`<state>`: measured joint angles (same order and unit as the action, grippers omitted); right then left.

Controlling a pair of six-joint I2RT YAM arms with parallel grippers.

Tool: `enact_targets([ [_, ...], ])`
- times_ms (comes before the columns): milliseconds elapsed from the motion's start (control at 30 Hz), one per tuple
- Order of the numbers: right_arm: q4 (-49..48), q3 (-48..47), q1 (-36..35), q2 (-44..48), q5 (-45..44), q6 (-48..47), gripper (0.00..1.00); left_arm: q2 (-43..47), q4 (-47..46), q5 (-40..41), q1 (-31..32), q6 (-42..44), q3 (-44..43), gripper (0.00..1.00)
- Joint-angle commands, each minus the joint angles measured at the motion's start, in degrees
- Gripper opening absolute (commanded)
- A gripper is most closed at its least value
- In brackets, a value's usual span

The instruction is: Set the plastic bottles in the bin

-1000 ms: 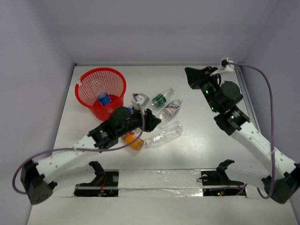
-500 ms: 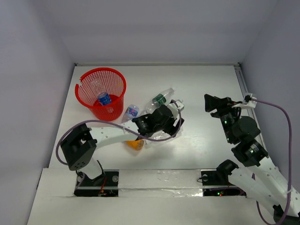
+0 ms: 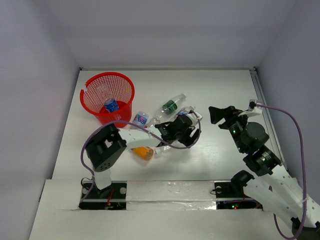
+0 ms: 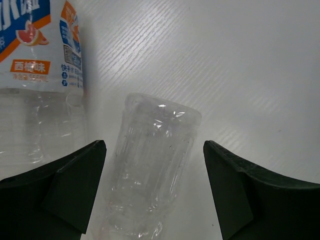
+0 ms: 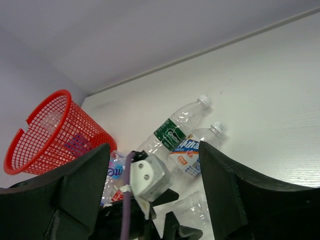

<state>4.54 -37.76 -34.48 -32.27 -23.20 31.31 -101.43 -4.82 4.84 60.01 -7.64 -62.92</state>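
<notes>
Downward, left tool (image 4: 154, 147) spread astride clear bottle (image 4: 150, 192)

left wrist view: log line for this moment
left pincer open | astride clear bottle, not gripping | right pincer open, empty | bin holds blue-label bottle

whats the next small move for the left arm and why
Probably ease the left gripper down a little and close on the clear bottle. In the left wrist view its jaws stand open on either side of that bottle with a gap each side, lined up but not gripping. The bottle lies on the table, outside the bin.
</notes>
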Motion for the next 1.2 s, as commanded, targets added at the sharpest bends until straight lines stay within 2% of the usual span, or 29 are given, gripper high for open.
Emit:
enact_targets([
  [0,-0.06,-1.79,0.29,0.37,1.23,-0.55,0.77,-2.28,-0.63,-0.09,0.11,0.96,-3.00,0.77],
  [133,1.35,-2.32,0.29,1.07,1.49,-0.64,0.80,-4.57,-0.89,-1.24,0.64,0.79,-3.53,0.72],
  [200,2.84,-2.84,0.29,1.33,1.93,-0.99,0.81,-4.66,-1.33,-1.68,0.64,0.35,-3.27,0.55],
  [233,3.28,-3.37,0.29,1.51,2.02,-1.16,0.81,-4.40,-1.94,-2.37,0.64,0.00,-2.92,0.43],
  [267,3.72,-3.72,0.29,1.68,2.02,-1.42,0.81,-3.35,-2.04,-2.82,0.64,-0.70,-2.91,0.38],
  [333,4.95,-4.34,0.29,2.39,2.11,-1.95,0.80,-1.33,-2.65,-4.39,1.25,-1.24,-2.91,0.32],
  [467,7.94,-7.32,0.29,3.27,2.54,-4.15,0.71,6.93,-2.74,-6.59,1.78,-2.20,-3.62,0.30],
  [567,8.74,-9.26,0.29,3.27,4.99,-7.22,0.65,16.57,-2.65,-6.34,1.78,-2.56,-3.88,0.29],
  [600,8.91,-10.05,0.29,3.01,6.05,-7.66,0.59,18.53,-2.48,-5.90,1.78,-2.64,-3.97,0.29],
  [733,6.73,-10.23,0.29,1.69,12.99,-8.81,0.44,29.08,-0.55,-1.07,-0.23,-3.52,-5.02,0.27],
  [800,5.32,-9.97,0.29,0.99,17.98,-8.81,0.41,33.28,1.21,4.28,-1.73,-4.22,-6.08,0.27],
  [867,3.82,-9.79,0.29,0.11,21.78,-8.81,0.39,35.67,2.79,9.98,-5.94,-5.01,-7.21,0.27],
  [1000,-1.00,-7.78,0.29,-2.61,33.97,-8.02,0.37,41.82,2.45,14.92,-16.31,-7.30,-7.93,0.27],
  [1100,-6.81,-5.67,-2.77,-8.14,36.56,-7.05,0.38,43.33,-0.45,17.30,-24.13,-7.04,-7.66,0.27],
  [1167,-9.54,-5.49,-9.00,-14.20,34.46,-7.66,0.44,42.63,-1.94,17.22,-30.00,-7.04,-8.45,0.28],
])
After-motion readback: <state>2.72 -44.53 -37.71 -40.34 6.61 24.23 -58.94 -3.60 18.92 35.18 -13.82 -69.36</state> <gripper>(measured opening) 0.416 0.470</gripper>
